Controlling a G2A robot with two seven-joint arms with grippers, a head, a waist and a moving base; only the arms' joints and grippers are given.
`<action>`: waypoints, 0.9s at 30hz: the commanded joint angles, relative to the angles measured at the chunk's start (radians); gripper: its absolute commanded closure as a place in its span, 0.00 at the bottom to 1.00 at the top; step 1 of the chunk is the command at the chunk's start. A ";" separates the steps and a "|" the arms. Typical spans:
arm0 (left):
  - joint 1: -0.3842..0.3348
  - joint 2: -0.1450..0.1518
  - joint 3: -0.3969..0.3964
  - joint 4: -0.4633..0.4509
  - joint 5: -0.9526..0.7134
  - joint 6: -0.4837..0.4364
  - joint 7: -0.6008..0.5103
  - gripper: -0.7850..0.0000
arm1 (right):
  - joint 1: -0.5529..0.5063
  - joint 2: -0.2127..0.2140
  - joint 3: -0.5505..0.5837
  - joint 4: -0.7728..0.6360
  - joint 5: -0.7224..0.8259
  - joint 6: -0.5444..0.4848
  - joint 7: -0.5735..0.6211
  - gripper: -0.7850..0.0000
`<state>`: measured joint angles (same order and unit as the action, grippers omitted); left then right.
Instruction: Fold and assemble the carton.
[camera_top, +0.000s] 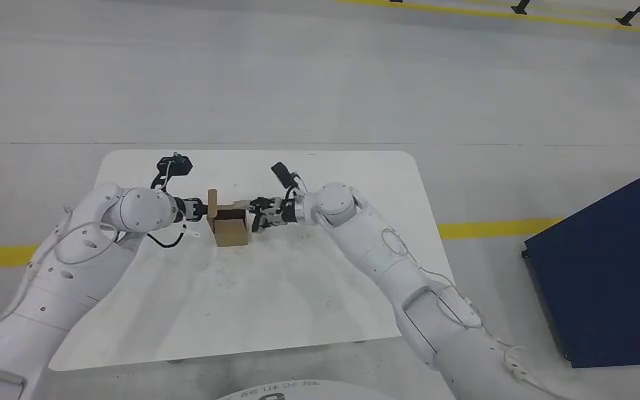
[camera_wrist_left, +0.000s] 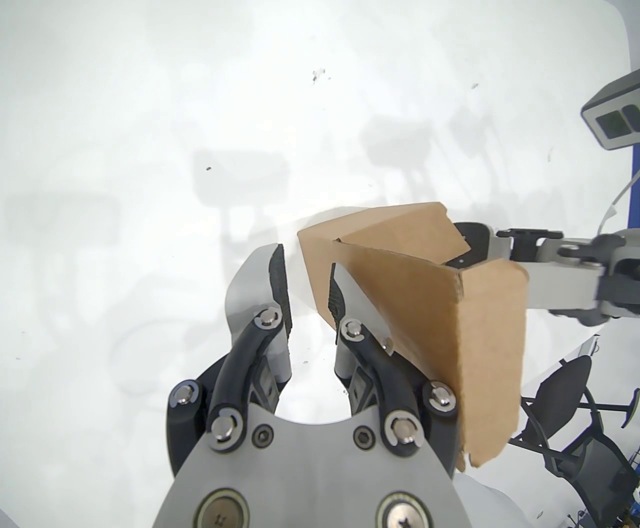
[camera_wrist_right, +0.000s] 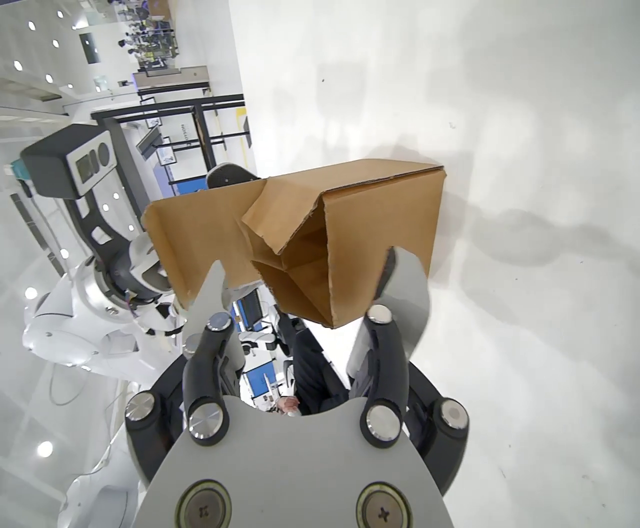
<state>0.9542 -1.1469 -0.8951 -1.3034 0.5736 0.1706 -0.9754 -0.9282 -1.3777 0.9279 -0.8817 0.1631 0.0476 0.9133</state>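
Left hand (camera_wrist_left: 305, 265) partly closed beside carton (camera_wrist_left: 425, 310) — right hand (camera_wrist_right: 307, 260) spread opposite

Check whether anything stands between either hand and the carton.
Nothing visible does. The left hand, partly closed, is right beside the carton, along one wall; the right hand is at its open end.
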 joint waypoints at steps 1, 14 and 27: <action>0.002 0.000 -0.004 -0.001 0.000 -0.001 -0.001 0.73 | -0.001 0.002 0.001 -0.005 -0.004 -0.002 0.007 0.00; 0.012 -0.002 -0.020 -0.015 -0.020 -0.031 -0.007 0.33 | 0.001 -0.009 -0.062 -0.023 -0.109 0.057 -0.062 0.00; 0.065 0.014 -0.124 0.070 -0.259 -0.285 -0.012 0.04 | 0.014 -0.015 -0.062 0.001 -0.098 0.055 -0.066 0.00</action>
<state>1.0225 -1.1326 -1.0192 -1.2393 0.3207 -0.1053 -0.9892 -0.9147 -1.3921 0.8667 -0.8817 0.0648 0.1005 0.8499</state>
